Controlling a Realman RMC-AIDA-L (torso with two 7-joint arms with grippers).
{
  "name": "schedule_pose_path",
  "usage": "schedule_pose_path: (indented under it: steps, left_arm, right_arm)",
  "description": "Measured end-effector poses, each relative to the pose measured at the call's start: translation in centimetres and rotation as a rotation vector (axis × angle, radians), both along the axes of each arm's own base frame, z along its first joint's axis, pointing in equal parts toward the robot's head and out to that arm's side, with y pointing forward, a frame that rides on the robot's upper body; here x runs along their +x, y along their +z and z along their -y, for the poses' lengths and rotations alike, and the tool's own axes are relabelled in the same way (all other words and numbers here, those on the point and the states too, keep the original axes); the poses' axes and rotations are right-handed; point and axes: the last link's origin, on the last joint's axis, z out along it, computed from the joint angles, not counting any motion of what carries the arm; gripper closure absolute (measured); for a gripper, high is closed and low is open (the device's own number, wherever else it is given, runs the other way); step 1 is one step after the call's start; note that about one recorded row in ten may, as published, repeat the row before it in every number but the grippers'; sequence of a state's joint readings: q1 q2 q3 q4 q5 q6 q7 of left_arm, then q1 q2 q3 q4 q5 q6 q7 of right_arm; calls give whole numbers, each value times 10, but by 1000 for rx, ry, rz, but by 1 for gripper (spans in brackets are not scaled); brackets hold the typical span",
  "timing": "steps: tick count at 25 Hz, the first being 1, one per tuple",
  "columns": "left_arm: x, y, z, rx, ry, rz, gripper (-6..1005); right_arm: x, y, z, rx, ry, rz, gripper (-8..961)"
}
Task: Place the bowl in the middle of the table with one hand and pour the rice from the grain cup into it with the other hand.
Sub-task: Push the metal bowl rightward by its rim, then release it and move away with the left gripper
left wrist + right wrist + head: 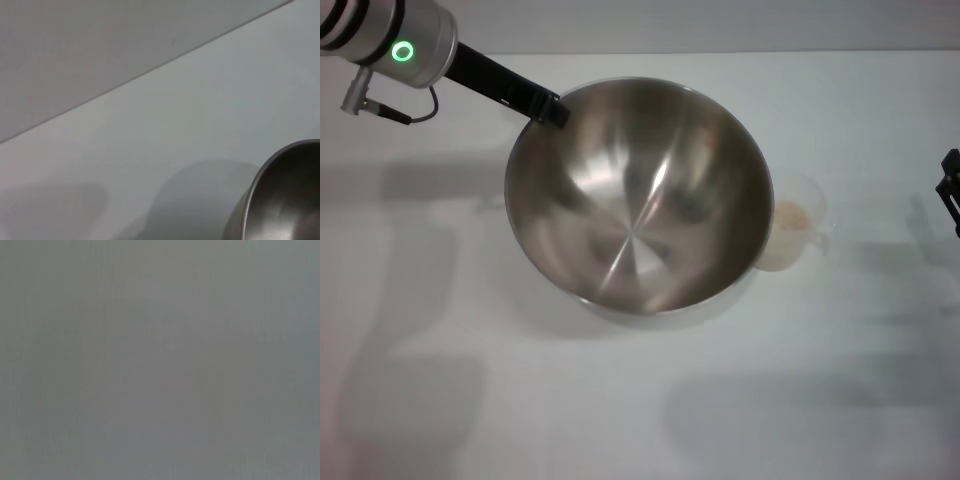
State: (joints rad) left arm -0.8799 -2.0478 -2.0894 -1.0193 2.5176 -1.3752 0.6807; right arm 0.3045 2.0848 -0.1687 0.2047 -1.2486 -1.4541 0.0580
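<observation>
From the head camera, my left gripper [557, 110] enters from the upper left of the frame, its silver forearm with a green ring light leading to a dark finger clenched on the far-left rim of the large round stainless-steel mixing bowl [638, 195]. The bowl occupies the centre of the frame, tilted so that its shiny brushed interior faces the camera; whether its underside touches the plain white tabletop [620, 410] I cannot tell, though a soft shadow lies beneath its lower edge. The interior holds nothing but reflections. Just beside the bowl's right rim, in the right-centre of the frame, stands the small translucent plastic grain cup [795, 232], upright and partly overlapped by the bowl's edge; inside it lies a heap of pale beige rice [788, 218]. My right gripper [951, 190] shows only as a dark sliver at the right border, apart from the cup, and I cannot tell how its fingers stand. The left wrist camera shows the bowl's rim and curved wall [280, 200] at the lower right, with white tabletop [175, 125] beyond. The right wrist camera shows only a featureless grey field.
</observation>
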Motion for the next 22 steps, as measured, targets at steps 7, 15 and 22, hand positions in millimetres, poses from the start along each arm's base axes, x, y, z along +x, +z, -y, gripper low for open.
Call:
schedule_pose_path:
  steps: [7,15,22]
  left_arm:
    - [-4,-4,-11,27,10,-10,934]
    - [-13,2,-19,68,28,-19,928]
    - [-19,3,-21,75,43,-20,922]
  right_arm:
    - [0,0,-1,0,1,4,155]
    - [0,0,0,0,0,5,155]
    - [1,0,0,-1,-1,5,154]
